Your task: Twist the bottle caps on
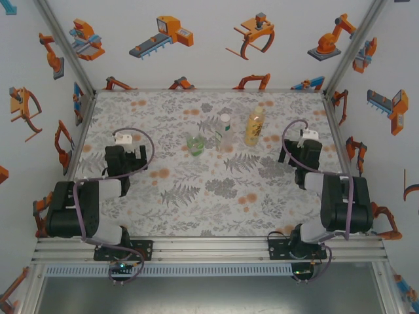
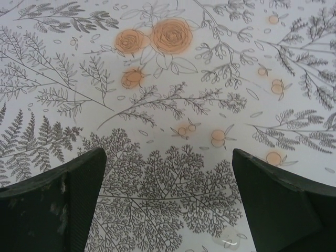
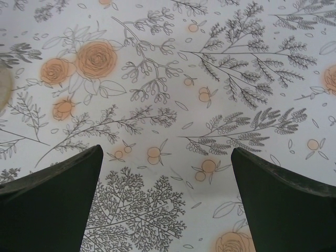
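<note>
**Control:** What's on your screens, biggest thing first?

**Operator:** The surface (image 1: 170,216), printed with grey ferns and orange roses, takes up most of my overhead view. At its near edge I have the left arm (image 1: 85,209) and the right arm (image 1: 340,203), both folded low and reaching out over the print.

**Control:** And the end effectors?

**Operator:** On the wrist cameras, the left end effector (image 2: 168,157) has its jaws spread wide, with bare pattern between them. The right end effector (image 3: 165,155) is the same, wide apart and gripping nothing. Both hang well apart from the bottles.

**Control:** Where are the bottles?

**Operator:** They stand upright in a loose row toward the far middle of the surface, between my two arms. The amber bottle (image 1: 255,127) is tallest and furthest right, the clear bottle (image 1: 224,133) is just beside it, and the squat green bottle (image 1: 195,144) is on the left.

**Control:** Caps?

**Operator:** I see a white cap (image 1: 225,118) on top of the clear bottle. Whether it is threaded down I cannot tell. Anything smaller is too fine to make out from above.
</note>
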